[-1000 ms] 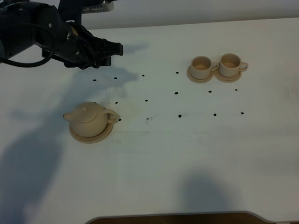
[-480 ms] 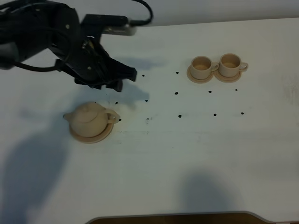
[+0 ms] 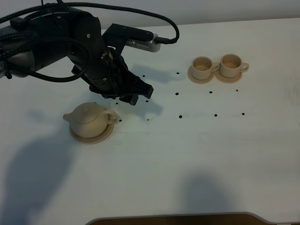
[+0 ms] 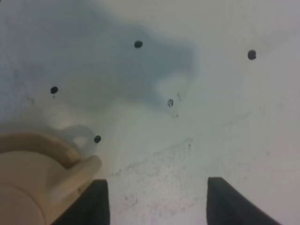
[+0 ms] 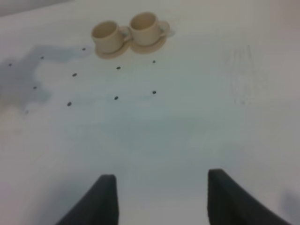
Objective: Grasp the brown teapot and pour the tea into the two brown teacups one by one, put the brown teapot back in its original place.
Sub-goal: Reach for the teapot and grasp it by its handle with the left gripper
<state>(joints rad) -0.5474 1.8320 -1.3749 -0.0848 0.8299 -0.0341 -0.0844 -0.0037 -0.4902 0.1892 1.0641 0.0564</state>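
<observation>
The white table is mostly bare, and the left arm reaches across it, ending in the left gripper. Its jaws are spread wide with nothing between them but tabletop. The teapot sits upright on its large saucer, just beside that gripper and a little nearer the camera. The step in hand looks like the approach for the grasp. In the left wrist view the teapot's loop handle lies just outside one finger, not between the two. To do this well, the claw should shift sideways toward the pot until the handle is centred in the gap, then lower and close squarely across the loop, so the pot cannot swing when tilted. The knobbed lid may be loose, so a steady lift seems wise. A teacup and a second teacup stand on small saucers, well apart from the pot. The right gripper also stands open and empty over bare table.
</observation>
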